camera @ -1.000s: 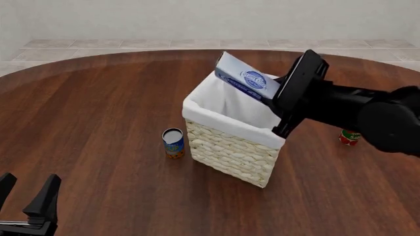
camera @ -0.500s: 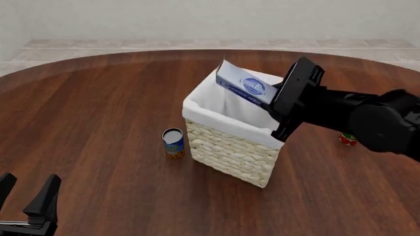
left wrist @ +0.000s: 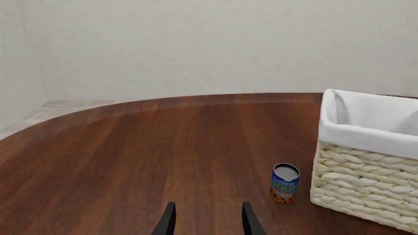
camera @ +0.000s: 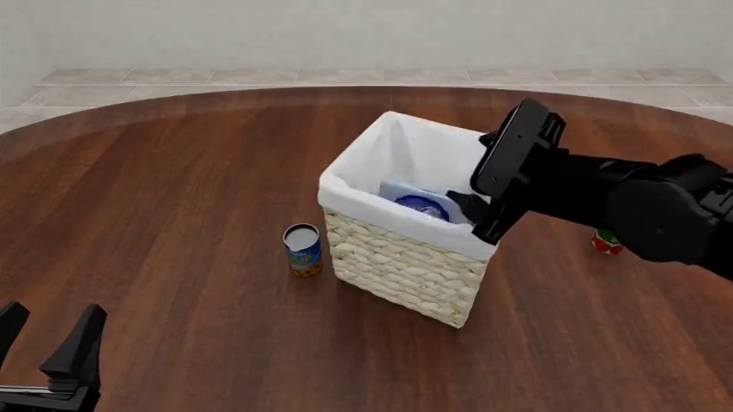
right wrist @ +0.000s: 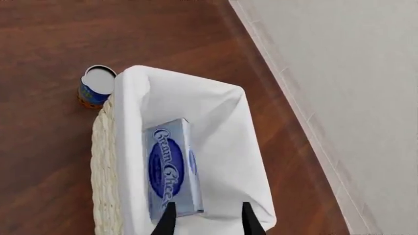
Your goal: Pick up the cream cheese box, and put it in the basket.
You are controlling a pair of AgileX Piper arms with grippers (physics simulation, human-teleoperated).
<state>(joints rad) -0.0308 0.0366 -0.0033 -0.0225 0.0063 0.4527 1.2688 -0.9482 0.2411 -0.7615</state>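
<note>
Both grippers (camera: pixel 51 343) (right wrist: pixel 206 215) empty, apart-fingered.

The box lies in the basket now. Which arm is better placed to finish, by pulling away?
Right. The right gripper hangs open over the basket, above the cream cheese box; the left gripper is far away.

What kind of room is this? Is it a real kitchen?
Probably not a real kitchen: it looks like a computer-made practice room. There is just a big round wooden table, plain pale walls and a tiled floor. On the table sit a wicker basket holding a cream cheese box, and a small can.
</note>
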